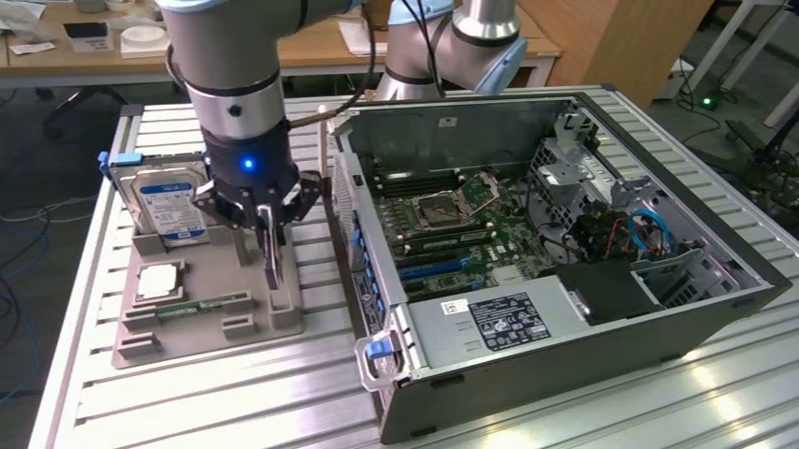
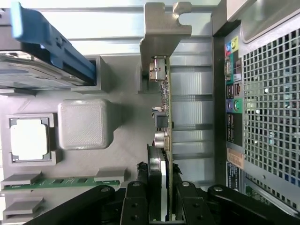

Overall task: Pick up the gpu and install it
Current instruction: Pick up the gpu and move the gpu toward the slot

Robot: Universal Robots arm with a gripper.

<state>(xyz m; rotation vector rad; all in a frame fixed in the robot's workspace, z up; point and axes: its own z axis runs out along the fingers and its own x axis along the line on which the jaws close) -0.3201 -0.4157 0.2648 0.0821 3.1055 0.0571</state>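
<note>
The gpu (image 2: 165, 93) hangs on edge above the grey holder tray (image 2: 84, 124), its silver bracket (image 2: 161, 28) at the top of the wrist view. It is a thin card with a green board on one face and a black cooler on the other. My gripper (image 2: 159, 208) is shut on it, one black finger against each face. In the exterior view the gripper (image 1: 268, 234) hangs over the tray (image 1: 187, 327), just to the left of the open computer case (image 1: 562, 262). The gpu (image 1: 271, 262) hangs from the fingers, clear of the tray.
On the tray stand a hard drive (image 1: 168, 206) with a blue-white label, a CPU (image 1: 156, 281) and a memory stick (image 1: 200, 306). Inside the case lie the motherboard (image 1: 450, 224) and the power supply (image 1: 500, 318). A second arm (image 1: 462, 47) stands behind the case.
</note>
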